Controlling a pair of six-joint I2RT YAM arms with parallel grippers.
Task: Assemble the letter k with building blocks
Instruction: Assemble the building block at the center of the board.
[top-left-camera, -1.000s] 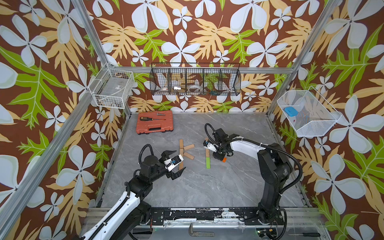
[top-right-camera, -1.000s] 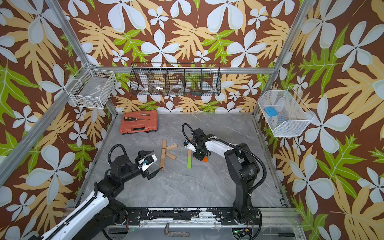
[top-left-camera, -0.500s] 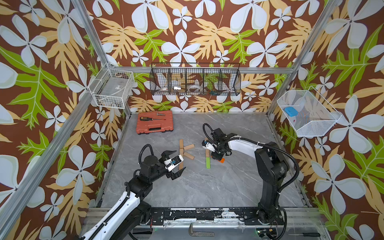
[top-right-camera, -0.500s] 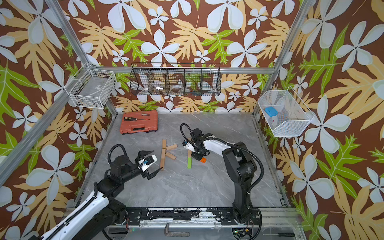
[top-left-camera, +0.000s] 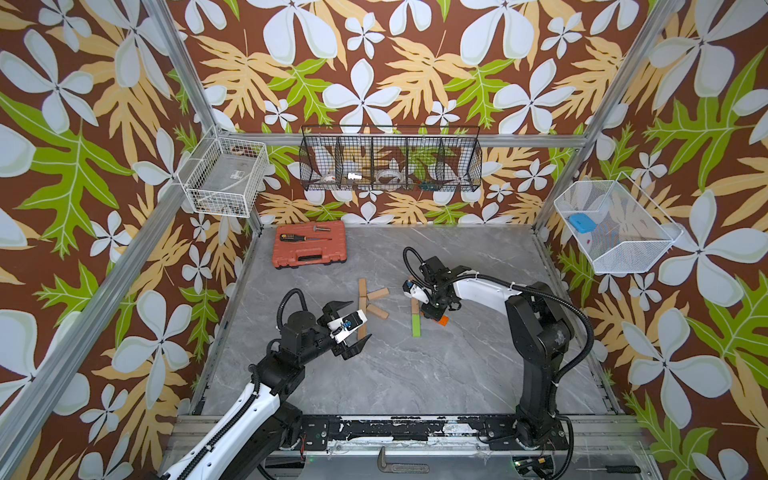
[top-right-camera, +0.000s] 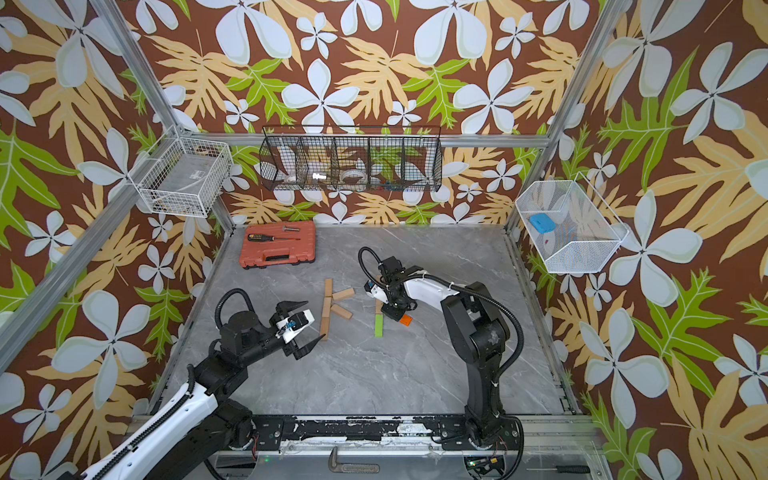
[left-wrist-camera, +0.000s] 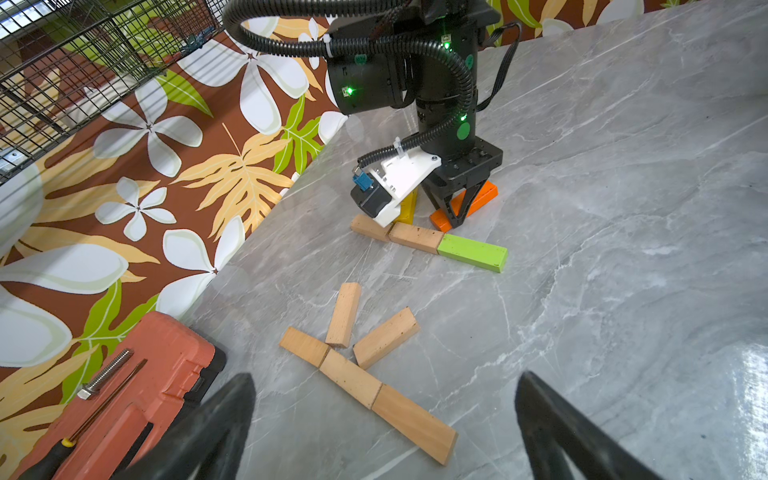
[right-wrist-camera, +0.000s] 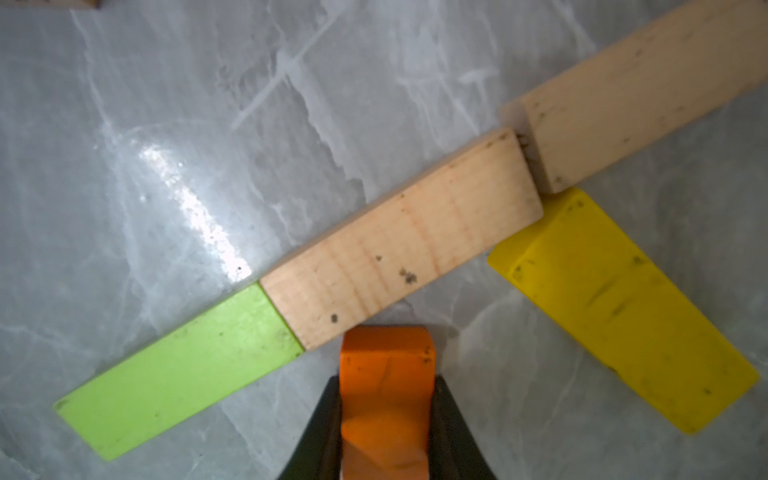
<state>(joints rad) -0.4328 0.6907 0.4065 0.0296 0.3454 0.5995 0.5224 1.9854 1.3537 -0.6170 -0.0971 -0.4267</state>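
Grey tabletop (top-left-camera: 457, 365), yellow block (left-wrist-camera: 408, 206) half hidden

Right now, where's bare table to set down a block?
Free: grey marble tabletop strip along the black front rail; far corner beyond the right gripper. Crowded: from the plain-wood K across the flat green plank to the gripped orange block.

Right arm (top-left-camera: 540, 328) was reached out low, white forearm near level, wrist pitched straight down. Right gripper (left-wrist-camera: 456, 218) pointed down, jaws clamped on the sides of the orange block (left-wrist-camera: 482, 194). Left arm (top-left-camera: 257, 399) was stretched forward, well apart from the orange block, to the robot's left of it. Left gripper (top-left-camera: 361, 319) was near level, jaws spread wide, holding nothing.
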